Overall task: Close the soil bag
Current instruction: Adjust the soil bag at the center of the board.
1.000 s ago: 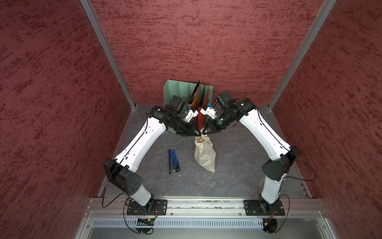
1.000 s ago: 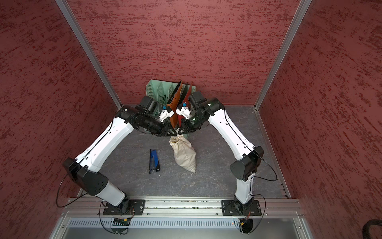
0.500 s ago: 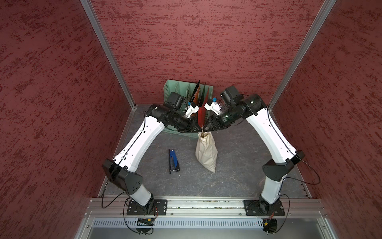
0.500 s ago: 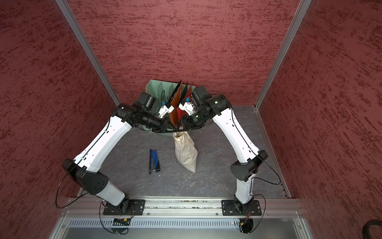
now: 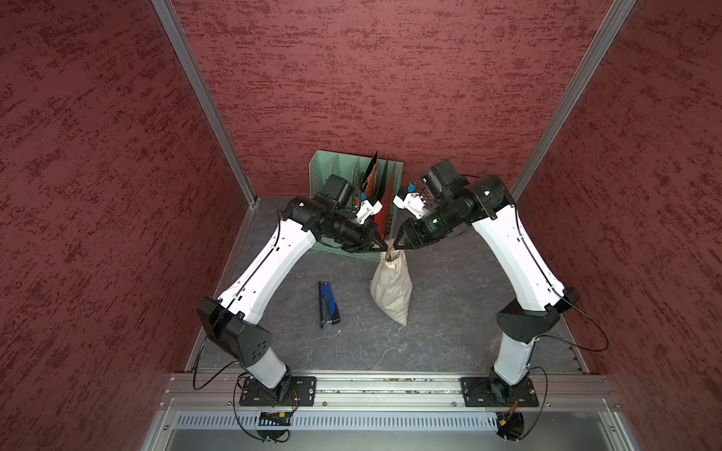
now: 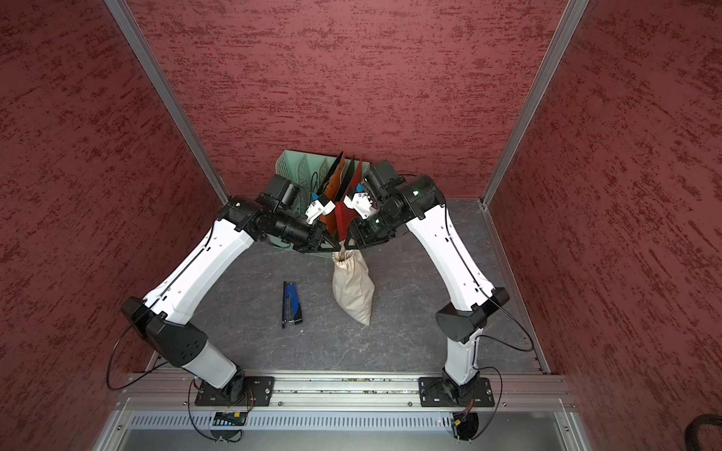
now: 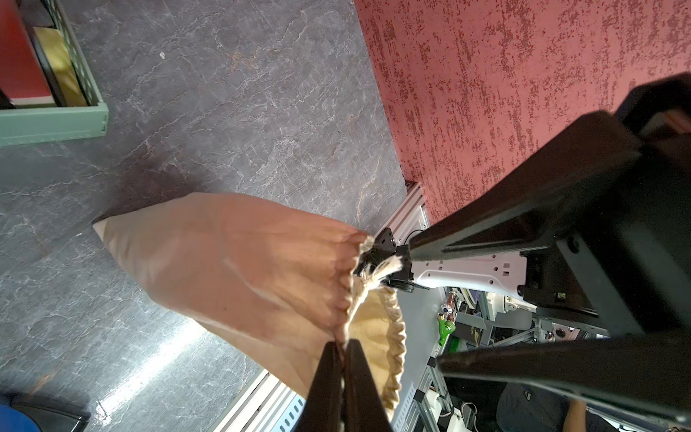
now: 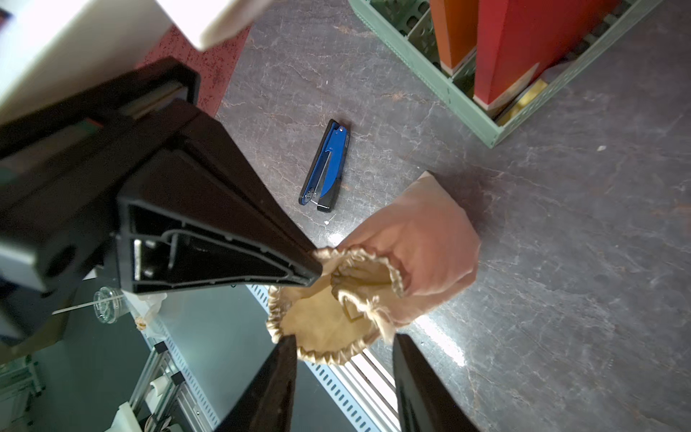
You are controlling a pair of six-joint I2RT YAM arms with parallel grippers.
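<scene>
Inspecting the cell, you will find the soil bag [image 5: 392, 289] near the middle of the grey table [image 5: 449, 312], standing up tall from a lower corner that meets the tabletop. It is just in front of the green file rack [image 5: 324, 168], and the blue stapler [image 5: 328, 302] lies flat near it, on the left arm's side and not touching it.

Left gripper [image 7: 342, 346]: your left wrist view shows its two fingers pressed together on the gathered rim of the bag's neck, with cloth pinched between them. In both top views this gripper [image 6: 332, 246] meets the bag [image 6: 353, 285] at its very top.

Right gripper [image 8: 344, 338]: the jaws stand apart at a moderate width and clamp nothing. In the right wrist view the ruffled rim of the bag [image 8: 422, 239] sits between the two fingers, and the frayed cord end [image 8: 377, 310] lies just ahead of the gap. Whether either finger brushes the rim cannot be told.

Bag mouth: open (the right wrist view looks straight into it), with the rim puckered but not drawn shut.

In a top view both grippers converge nose to nose above the neck, the right one [image 5: 396, 245] coming from the opposite side. Red and orange folders [image 6: 344, 211] stand upright in the rack behind them.
</scene>
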